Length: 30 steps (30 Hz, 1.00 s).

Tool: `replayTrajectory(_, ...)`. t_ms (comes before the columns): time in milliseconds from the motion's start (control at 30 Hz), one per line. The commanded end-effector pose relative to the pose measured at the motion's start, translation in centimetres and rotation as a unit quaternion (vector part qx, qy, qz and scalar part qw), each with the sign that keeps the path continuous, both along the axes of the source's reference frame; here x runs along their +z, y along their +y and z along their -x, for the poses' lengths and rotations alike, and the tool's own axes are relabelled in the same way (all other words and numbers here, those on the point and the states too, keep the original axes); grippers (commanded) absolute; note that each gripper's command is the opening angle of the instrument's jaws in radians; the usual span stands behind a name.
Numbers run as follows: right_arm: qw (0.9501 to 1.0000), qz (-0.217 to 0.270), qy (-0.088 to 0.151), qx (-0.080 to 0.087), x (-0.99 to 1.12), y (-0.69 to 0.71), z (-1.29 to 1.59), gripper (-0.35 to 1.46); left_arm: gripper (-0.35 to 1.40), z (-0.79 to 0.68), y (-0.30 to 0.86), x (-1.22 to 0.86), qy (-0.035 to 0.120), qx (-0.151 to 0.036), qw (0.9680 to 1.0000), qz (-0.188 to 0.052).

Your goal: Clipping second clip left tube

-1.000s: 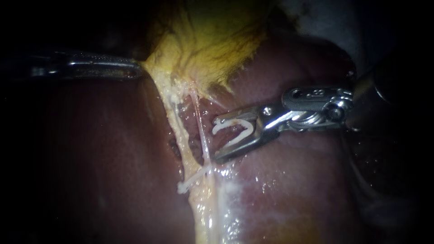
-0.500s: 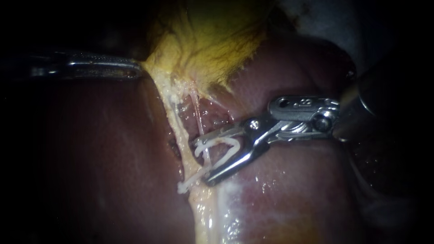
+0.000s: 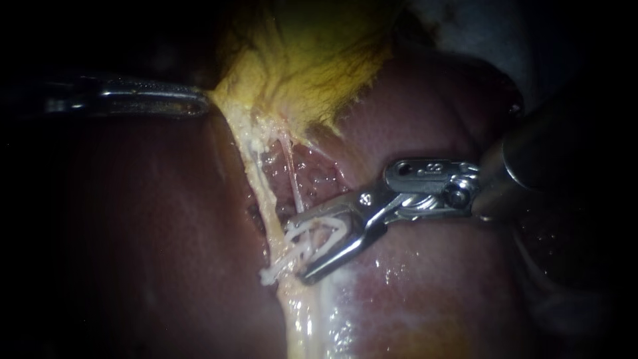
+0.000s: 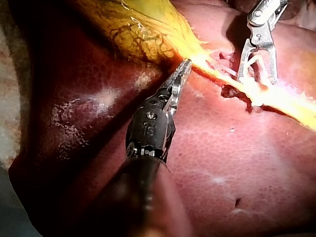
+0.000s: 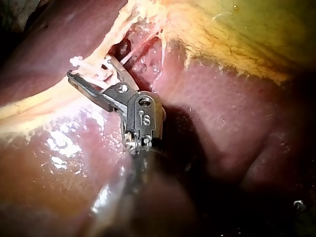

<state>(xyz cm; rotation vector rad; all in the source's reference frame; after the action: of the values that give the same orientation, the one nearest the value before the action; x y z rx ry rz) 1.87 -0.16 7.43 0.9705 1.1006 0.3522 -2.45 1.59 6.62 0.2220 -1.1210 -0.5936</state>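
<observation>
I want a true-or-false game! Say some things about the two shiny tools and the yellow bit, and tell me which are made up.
1. The right instrument holds a white clip in its jaws. True.
2. The left instrument is far from the yellow gallbladder. False: its jaws are shut on the gallbladder's edge.
3. The clip sits around a thin tube. True.
4. The two instruments touch each other. False: they are well apart, with tissue between them.
5. The liver is green. False: it is dark red-brown.
</observation>
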Motion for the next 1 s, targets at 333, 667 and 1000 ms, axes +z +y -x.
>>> replayTrajectory(333,1.0000,-0.007,-0.003,0.005,0.28,0.03,-0.04,0.57,-0.35,0.00,0.00,0.01,0.000,0.000,1.0000,0.000)
replayTrajectory(667,0.9997,-0.019,0.003,0.017,0.38,0.03,-0.24,0.58,-0.35,0.01,0.00,0.01,0.000,0.000,1.0000,0.000)
replayTrajectory(1000,0.9990,-0.036,0.022,0.014,0.28,-0.10,-0.43,0.58,-0.35,0.02,0.00,0.02,0.000,0.000,1.0000,0.000)
